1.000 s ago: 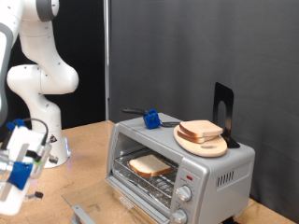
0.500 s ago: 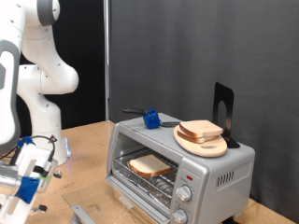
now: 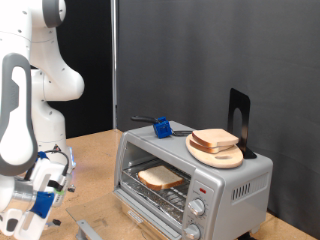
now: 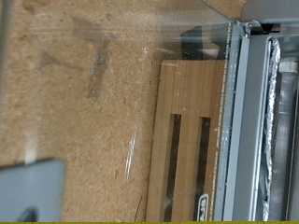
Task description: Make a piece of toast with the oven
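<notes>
The oven [image 3: 235, 185] stands at the exterior view's right with its glass door [image 3: 105, 224] folded down and open. The piece of toast [image 3: 160, 178] lies flat on the wire rack inside. My gripper [image 3: 42, 200] hangs low at the exterior view's bottom left, just left of the open door's outer edge, and nothing shows between its fingers. The wrist view looks down on the glass door [image 4: 112, 84] over the cork tabletop, with the oven's silver front [image 4: 245, 112] along one side. The door's grey handle [image 4: 33, 191] shows in one corner.
A pile of bread slices [image 3: 214, 139] sits on a round wooden board [image 3: 222, 157] on the oven's roof, beside a blue-handled tool [image 3: 160, 127] and a black stand [image 3: 238, 120]. The robot's white base [image 3: 45, 120] stands at the left. A tan slotted panel [image 4: 187, 140] lies by the oven's front.
My gripper has dropped lower and shifted slightly right, closer to the open door's outer edge. The oven, toast and bread pile have not moved.
</notes>
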